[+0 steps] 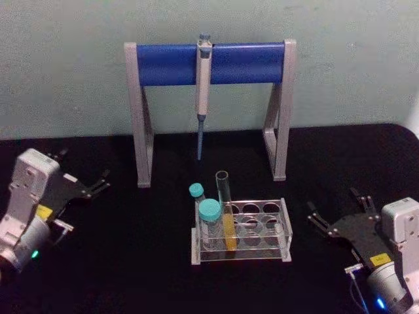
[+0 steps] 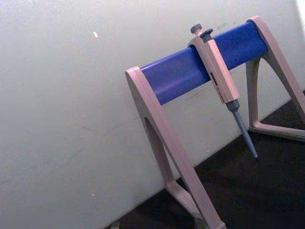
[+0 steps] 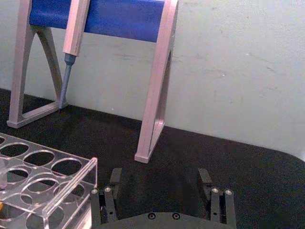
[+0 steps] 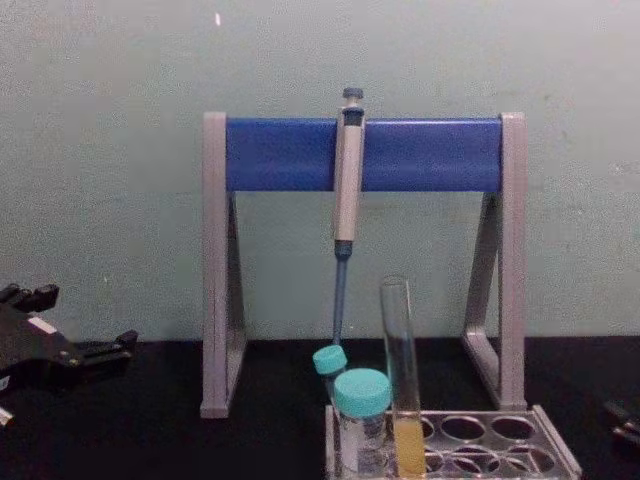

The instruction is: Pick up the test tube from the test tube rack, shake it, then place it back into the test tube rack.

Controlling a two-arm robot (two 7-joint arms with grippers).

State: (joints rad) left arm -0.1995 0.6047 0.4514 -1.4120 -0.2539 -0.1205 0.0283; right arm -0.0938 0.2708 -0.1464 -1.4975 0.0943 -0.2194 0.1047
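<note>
Two tools rest on the black desk (image 1: pixel 150 261), both with fingers spread and grasping nothing: the left tool (image 1: pixel 98 185) far left, the right tool (image 1: pixel 337 210) far right. Between them the test tube rack (image 1: pixel 262 230) holds two teal-capped tubes (image 1: pixel 209 212) and, just right of them, the upright test tube (image 1: pixel 225 208). Behind stands the pipette stand (image 1: pixel 141 118) with one pipette (image 1: pixel 203 85). No writing is readable.

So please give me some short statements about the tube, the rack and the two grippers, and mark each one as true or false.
1. The test tube stands in the test tube rack. True.
2. The right gripper holds the tube. False: it is open and empty, to the rack's right.
3. The pipette lies on the table. False: it hangs on the stand.
4. The left gripper is apart from the rack. True.
</note>
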